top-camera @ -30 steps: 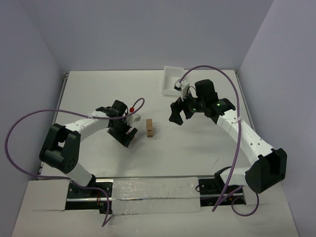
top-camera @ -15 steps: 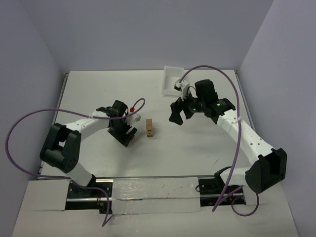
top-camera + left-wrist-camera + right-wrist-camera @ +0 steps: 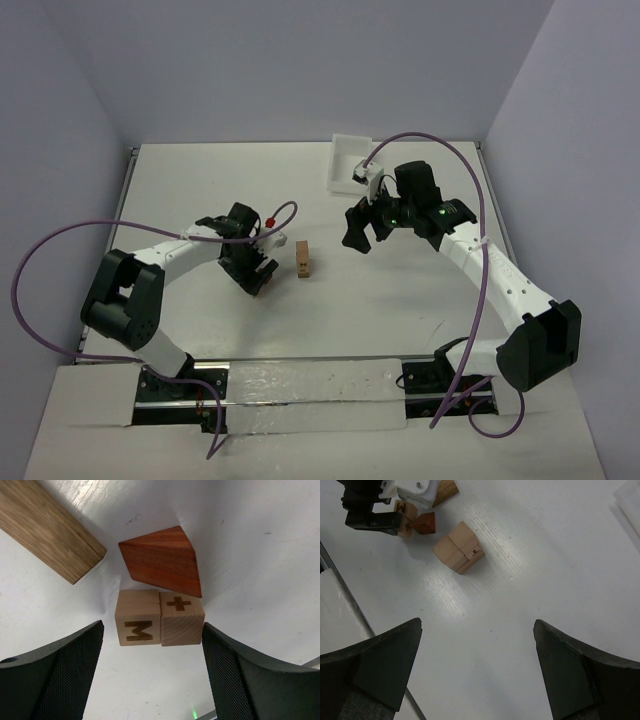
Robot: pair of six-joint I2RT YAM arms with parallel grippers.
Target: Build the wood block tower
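White bench (image 3: 400, 310), smooth and faintly glossy, boxed in on three sides by pale lavender walls (image 3: 300, 60). At the far edge, right of centre, a white tray (image 3: 348, 163).

Left arm stretched low from the near left toward mid-bench. Left hand (image 3: 258, 272) aimed down at the surface, fingers spread. Between those fingers, touching neither, an M cube (image 3: 137, 618) and a plus cube (image 3: 181, 619), pale wood, side by side and pressed together. Just beyond the pair, a reddish-brown wedge (image 3: 162, 561). Near the wedge, a long tan block (image 3: 47, 527) lying at a slant.

Right arm arched up from the near right. Right hand (image 3: 362, 235) raised over the bench, right of centre, fingers spread wide, gripping nothing.

At mid-bench, between the two hands and just right of the left hand, the wood block tower (image 3: 303, 259): a short tan clump of pieces pressed together, well apart from the tray. Hard to tell from these angles whether stacked or laid side by side.

White surface open around the tower, widest toward the near and right sides. Near edge bounded by a pale shiny strip (image 3: 300, 385) between the arm bases. Left and right edges close against the walls.
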